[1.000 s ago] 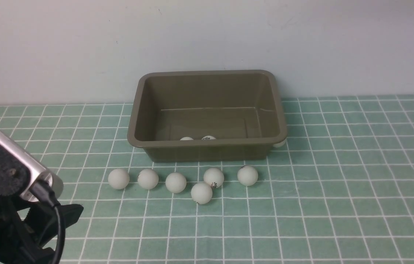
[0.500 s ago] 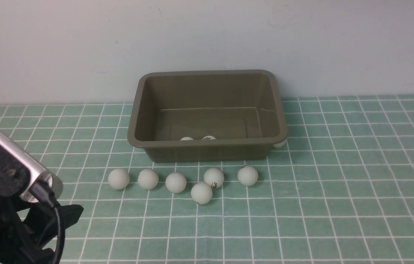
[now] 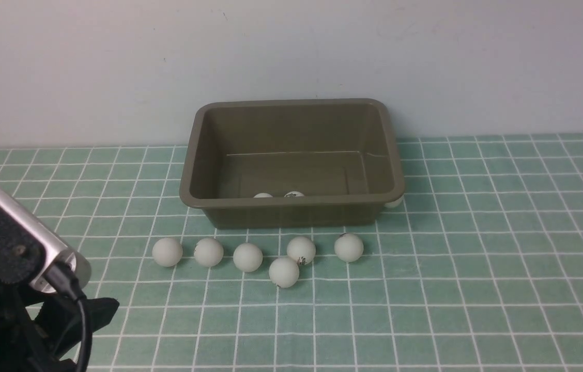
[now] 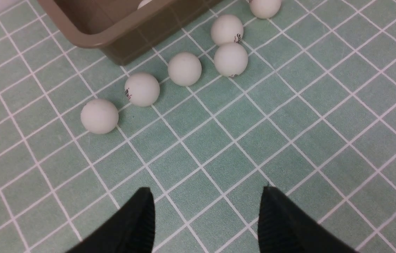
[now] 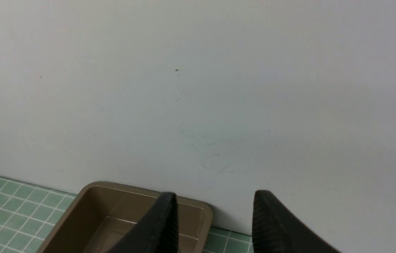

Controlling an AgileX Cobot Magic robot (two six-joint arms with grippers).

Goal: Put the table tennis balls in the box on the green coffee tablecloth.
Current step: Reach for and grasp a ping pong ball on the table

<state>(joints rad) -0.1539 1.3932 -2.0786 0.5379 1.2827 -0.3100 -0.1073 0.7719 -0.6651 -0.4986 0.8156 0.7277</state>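
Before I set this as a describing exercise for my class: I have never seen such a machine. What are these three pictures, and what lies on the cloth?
It is a robot with two arms, each ending in a two-fingered hand. The wide picture looks forward from between the arms; the left arm shows at its lower left. The other two come from cameras on the wrists, so you see the black fingers of the left hand and the right hand. Both are open and hold nothing. On the green checked tablecloth stands a brown box. Six white table tennis balls lie in front of it, two more show inside, and one peeks out at its right corner.
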